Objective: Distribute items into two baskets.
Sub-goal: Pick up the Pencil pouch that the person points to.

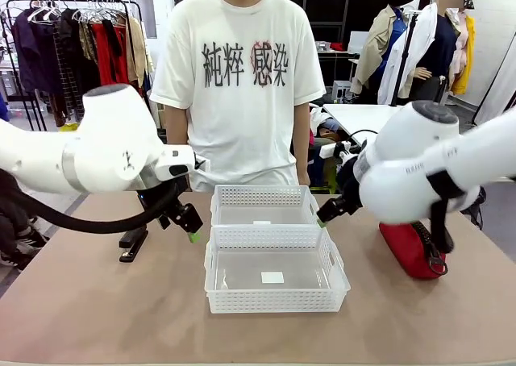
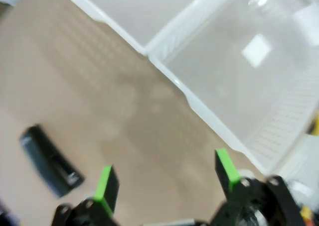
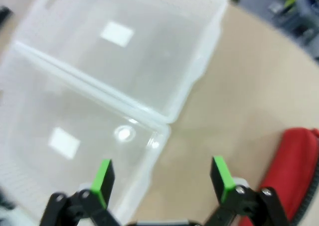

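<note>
Two white lattice baskets stand end to end at the table's middle, the far one (image 1: 264, 197) touching the near one (image 1: 274, 301); both hold nothing. A small black stapler (image 1: 133, 243) lies left of them. A red pouch (image 1: 407, 249) lies to the right, partly behind my right arm. My left gripper (image 1: 192, 233) hangs open between stapler and baskets. In the left wrist view the left gripper (image 2: 167, 178) is over bare table, with the stapler (image 2: 50, 161) to one side. My right gripper (image 1: 324, 217) is open at the baskets' right edge. In the right wrist view the right gripper (image 3: 162, 175) hovers over a basket corner (image 3: 157, 136), beside the pouch (image 3: 294, 171).
A person in a white printed T-shirt (image 1: 242, 84) stands at the far edge behind the baskets, arms down. Bare table (image 1: 97, 309) lies in front of the stapler and ahead of the pouch. Clothes racks stand behind the table.
</note>
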